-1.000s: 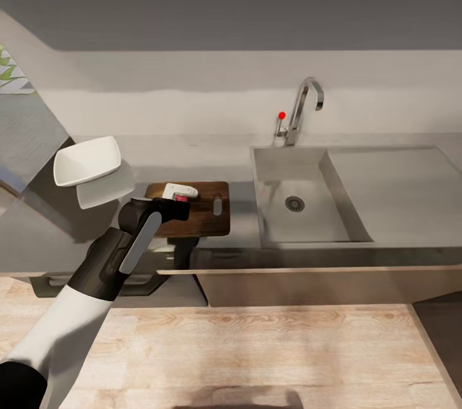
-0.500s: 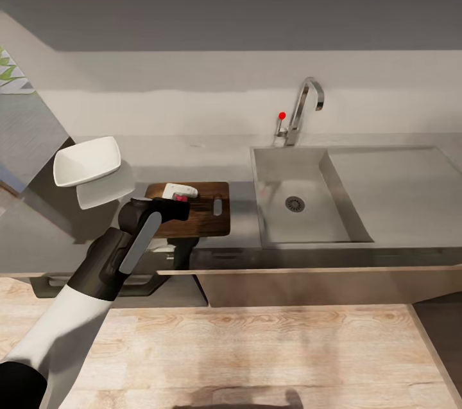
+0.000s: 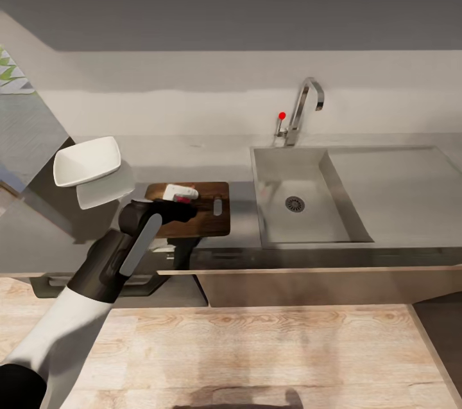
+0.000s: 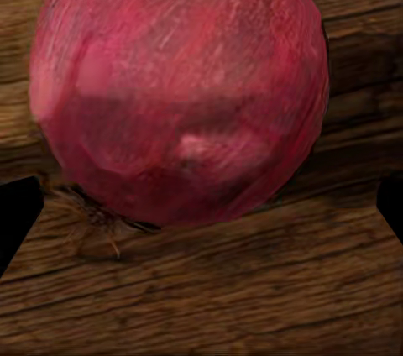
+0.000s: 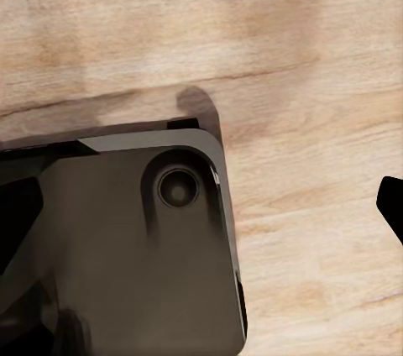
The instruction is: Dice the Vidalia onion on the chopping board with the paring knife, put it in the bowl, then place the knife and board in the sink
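Grainy dark wooden chopping board point(image 3: 205, 211), brushed steel sink point(image 3: 301, 203), glossy white bowl point(image 3: 86, 160), smooth grey countertop point(image 3: 192, 152)

left arm point(image 3: 122, 255) extended forward, end effector point(image 3: 181, 200) spread

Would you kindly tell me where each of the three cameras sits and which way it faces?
Head view: from the robot's head, looking forward and down at the countertop, sink and bowl; the left arm reaches over the chopping board.
Left wrist view: near the left gripper, facing the onion on the board; dark fingertips at the edges.
Right wrist view: facing the wooden floor and the robot's dark base.
Shared: head and left wrist both show the board.
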### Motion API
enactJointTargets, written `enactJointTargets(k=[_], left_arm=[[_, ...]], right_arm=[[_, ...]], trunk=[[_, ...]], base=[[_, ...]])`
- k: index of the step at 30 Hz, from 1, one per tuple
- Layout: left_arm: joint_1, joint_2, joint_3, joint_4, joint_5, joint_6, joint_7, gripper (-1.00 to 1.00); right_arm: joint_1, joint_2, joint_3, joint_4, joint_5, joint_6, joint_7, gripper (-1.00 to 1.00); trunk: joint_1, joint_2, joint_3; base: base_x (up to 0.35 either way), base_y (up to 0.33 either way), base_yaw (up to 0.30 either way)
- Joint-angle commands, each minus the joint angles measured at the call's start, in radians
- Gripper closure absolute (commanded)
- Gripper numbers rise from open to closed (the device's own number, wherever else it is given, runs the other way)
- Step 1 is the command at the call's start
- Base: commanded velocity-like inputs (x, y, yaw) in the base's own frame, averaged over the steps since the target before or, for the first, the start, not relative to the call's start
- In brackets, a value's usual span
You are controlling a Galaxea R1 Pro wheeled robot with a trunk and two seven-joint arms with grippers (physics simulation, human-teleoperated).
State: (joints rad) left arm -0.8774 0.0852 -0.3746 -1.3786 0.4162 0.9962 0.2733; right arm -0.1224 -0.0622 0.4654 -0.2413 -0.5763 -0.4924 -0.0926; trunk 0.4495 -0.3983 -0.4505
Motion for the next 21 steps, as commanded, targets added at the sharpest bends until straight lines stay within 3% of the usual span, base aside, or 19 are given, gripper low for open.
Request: enactJointTargets(k=[1, 15, 21], left_arm=[[0.001, 0.001, -0.003, 0.000, 0.010, 0.002, 0.010, -1.00], [0.005, 0.001, -0.004, 0.003, 0.010, 0.002, 0.010, -1.00], [0.005, 0.002, -0.004, -0.002, 0.010, 0.002, 0.010, -1.00]], right_arm=[[0.000, -0.001, 0.009, -0.001, -0.002, -0.002, -0.009, -1.00], [0.000, -0.001, 0.009, -0.001, -0.002, -0.002, -0.008, -1.00], [0.000, -0.001, 0.009, -0.002, -0.002, -0.002, -0.009, -1.00]], trunk=[[0.001, -0.002, -0.001], [0.001, -0.002, -0.001], [0.001, -0.002, -0.001]], base=[[0.000, 0.000, 0.000], [-0.006, 0.000, 0.000], [-0.261, 0.000, 0.000]])
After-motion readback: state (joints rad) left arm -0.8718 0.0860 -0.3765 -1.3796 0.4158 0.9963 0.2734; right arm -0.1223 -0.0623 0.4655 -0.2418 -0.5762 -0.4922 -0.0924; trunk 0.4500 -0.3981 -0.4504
